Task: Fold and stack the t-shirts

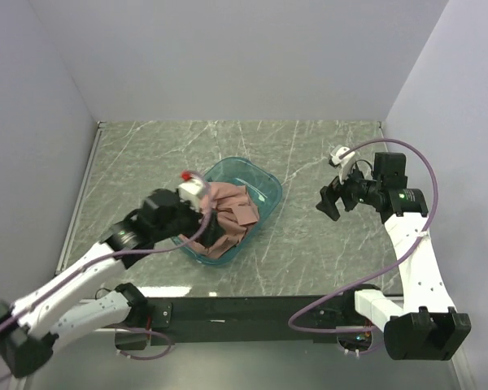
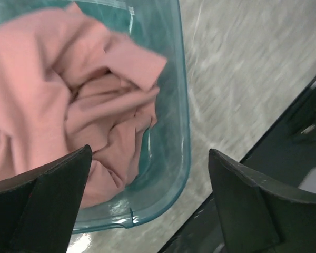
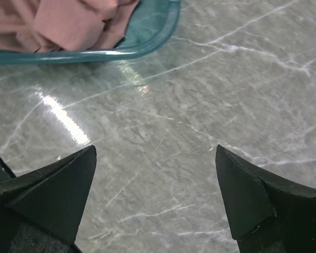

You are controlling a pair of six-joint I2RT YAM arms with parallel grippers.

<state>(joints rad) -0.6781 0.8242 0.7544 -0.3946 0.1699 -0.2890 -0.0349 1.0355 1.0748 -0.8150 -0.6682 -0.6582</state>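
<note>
We see dusty-pink t-shirt crumpled inside teal tub. We judge it light, soft, limp, likely to drape and drag on tub rim. Best pinch raised fold near tub middle. Left end effector wide open, empty, above tub's near rim. Right end effector wide open, empty, over surface right of tub.

A robotics lab cell is suggested: a marble-patterned table is boxed in by 3 plain walls, with a left arm and right arm bolted at its near edge.
</note>
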